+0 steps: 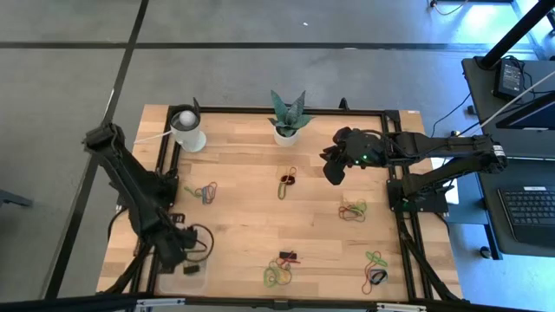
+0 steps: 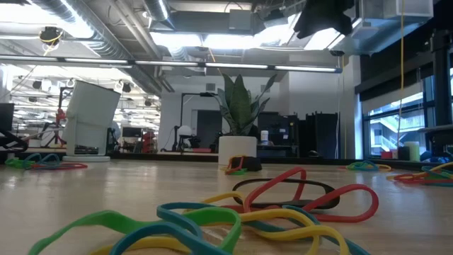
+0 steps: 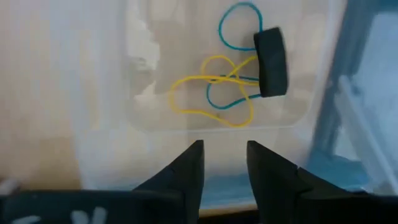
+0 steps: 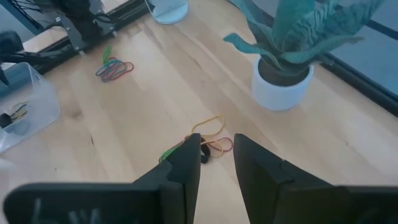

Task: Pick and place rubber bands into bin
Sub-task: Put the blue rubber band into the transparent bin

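Work surface: a light wooden table [image 1: 251,217] with a black frame around its edge. At the far edge stand a white cylindrical cup [image 1: 187,130], left, and a white plant pot [image 1: 287,132] with a green plant, centre. Clusters of rubber bands [image 1: 205,192] lie scattered: left of centre, centre, right, and along the near edge. A clear bin [image 1: 192,275] sits at the near-left corner, holding yellow and blue bands and a small black block [image 3: 272,62].
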Tool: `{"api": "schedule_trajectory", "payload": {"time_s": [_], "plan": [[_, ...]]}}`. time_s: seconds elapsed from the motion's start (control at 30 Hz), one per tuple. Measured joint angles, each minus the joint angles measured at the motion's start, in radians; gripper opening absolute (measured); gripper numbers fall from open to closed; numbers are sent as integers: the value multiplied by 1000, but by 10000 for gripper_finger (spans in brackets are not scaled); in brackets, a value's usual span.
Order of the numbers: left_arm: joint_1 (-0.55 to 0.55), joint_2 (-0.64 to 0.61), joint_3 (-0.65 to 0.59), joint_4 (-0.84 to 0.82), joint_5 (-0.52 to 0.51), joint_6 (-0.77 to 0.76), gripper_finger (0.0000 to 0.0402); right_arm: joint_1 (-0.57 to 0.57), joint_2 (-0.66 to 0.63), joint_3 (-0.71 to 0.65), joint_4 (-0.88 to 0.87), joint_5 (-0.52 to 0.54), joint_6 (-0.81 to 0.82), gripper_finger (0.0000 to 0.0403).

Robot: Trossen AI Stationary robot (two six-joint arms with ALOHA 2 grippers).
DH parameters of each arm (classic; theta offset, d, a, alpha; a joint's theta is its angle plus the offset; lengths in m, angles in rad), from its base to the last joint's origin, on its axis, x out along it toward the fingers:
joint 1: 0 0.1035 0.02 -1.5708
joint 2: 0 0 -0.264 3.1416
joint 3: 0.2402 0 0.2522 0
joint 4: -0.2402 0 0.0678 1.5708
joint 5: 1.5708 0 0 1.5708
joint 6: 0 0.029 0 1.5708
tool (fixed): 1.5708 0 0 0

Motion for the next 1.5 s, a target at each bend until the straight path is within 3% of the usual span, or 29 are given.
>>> {"api": "schedule_trajectory", "payload": {"time_s": [0.33,0.53,0.67,0.97,1.17,1.5], "plan": [[86,-326,0,-69,-216,-33,31,1,1,-67,-3,0,3,100],[207,-378,0,45,-358,80,4,0,2,-145,-21,-69,0,100],[328,-323,0,196,-362,228,2,0,2,-187,-68,-149,-6,100],[538,-117,2,515,-286,324,2,15,-20,-218,-313,-233,-119,100],[577,27,93,529,-275,350,2,80,-146,-218,-374,-226,-141,98],[640,230,311,519,-273,533,3,153,-339,-218,-375,-223,-52,81]]}}
